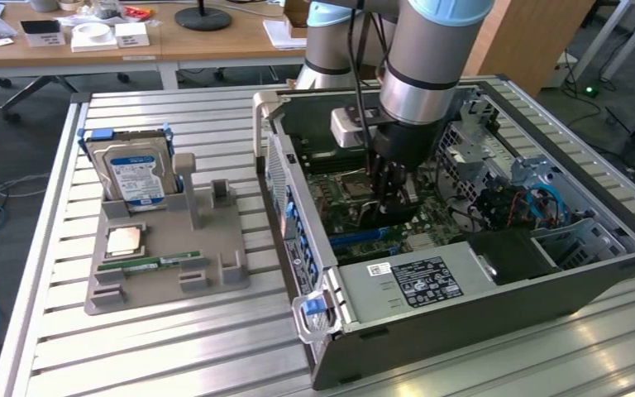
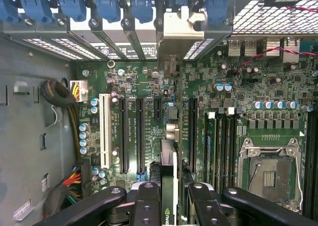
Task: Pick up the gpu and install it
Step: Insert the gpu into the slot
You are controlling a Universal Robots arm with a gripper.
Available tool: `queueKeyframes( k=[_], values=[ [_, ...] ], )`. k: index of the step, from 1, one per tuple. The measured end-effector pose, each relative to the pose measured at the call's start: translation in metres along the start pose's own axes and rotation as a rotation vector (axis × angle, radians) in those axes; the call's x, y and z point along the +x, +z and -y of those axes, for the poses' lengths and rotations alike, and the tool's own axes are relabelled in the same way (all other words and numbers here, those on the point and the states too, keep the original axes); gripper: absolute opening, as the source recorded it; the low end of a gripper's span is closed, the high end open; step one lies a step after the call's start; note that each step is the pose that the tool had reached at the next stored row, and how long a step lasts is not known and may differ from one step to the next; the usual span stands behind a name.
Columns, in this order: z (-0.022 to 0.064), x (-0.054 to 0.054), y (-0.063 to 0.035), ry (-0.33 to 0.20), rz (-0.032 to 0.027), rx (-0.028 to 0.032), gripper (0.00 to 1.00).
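I've got the arm (image 1: 428,74) reaching straight down into the open computer case (image 1: 582,273) on the surface (image 1: 185,347). The gripper (image 2: 169,198) is narrowed onto the gpu (image 2: 168,161), pinching it edge-on between both fingers. The card stands upright over the motherboard (image 2: 238,87) slots, with its metal bracket (image 2: 181,32) at the case's rear slot openings.

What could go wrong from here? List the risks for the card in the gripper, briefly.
1. The gpu, clamped in the gripper, appears in the wrist view between two long black slots. A slight offset could press its edge onto the motherboard rather than into a slot.
2. Its silvery bracket sits close to the rear slot frame and blue latches. It may catch there and tilt the card.
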State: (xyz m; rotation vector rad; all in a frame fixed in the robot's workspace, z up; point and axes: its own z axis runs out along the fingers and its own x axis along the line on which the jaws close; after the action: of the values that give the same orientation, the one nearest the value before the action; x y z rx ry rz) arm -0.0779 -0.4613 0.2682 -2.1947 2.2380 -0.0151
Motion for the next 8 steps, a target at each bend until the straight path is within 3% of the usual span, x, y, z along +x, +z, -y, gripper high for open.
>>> queueKeyframes(
  k=[8],
  values=[
    [-0.0019,0.0,0.0,0.0,-0.0001,0.0,0.26]
  ],
)
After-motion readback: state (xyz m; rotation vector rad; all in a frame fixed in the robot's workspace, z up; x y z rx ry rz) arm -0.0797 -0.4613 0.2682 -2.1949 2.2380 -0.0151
